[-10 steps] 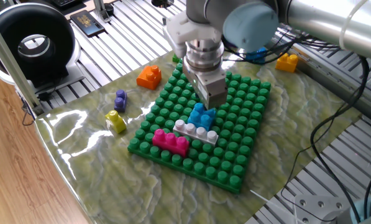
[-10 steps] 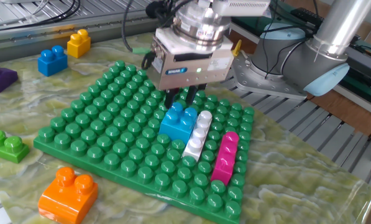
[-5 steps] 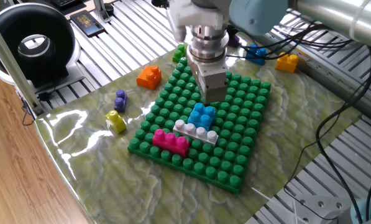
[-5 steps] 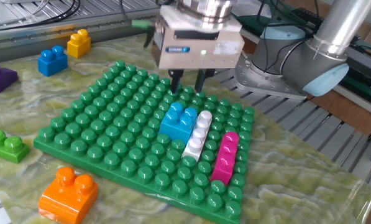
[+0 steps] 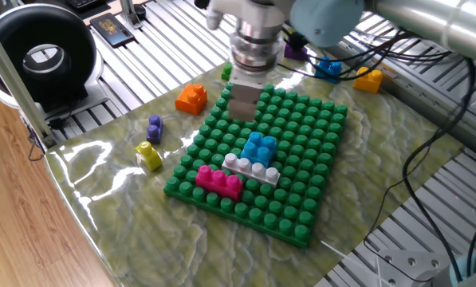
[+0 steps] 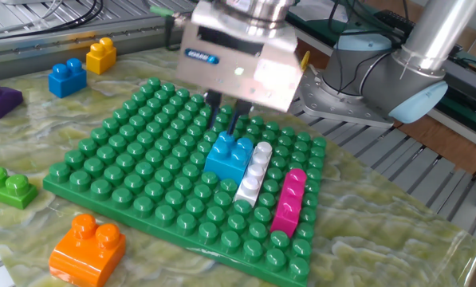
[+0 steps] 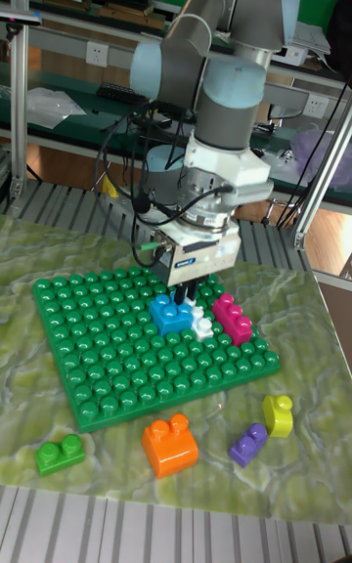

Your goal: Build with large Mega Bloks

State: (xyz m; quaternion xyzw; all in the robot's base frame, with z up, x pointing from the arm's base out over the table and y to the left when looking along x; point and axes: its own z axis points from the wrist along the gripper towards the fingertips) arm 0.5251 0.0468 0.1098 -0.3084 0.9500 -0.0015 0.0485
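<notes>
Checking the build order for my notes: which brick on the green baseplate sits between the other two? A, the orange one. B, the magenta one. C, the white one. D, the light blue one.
C: the white brick lies on the baseplate with the light blue brick on one side and the magenta brick on the other; the orange brick is off the plate.

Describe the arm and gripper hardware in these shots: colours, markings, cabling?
The arm has silver-grey tube links and pale blue caps on its joints. A ribbed silver wrist flange sits above the gripper, whose boxy light-grey body carries a small blue label and a lit green dot. Its jaws are thin and dark. Black cables loop beside the wrist.
</notes>
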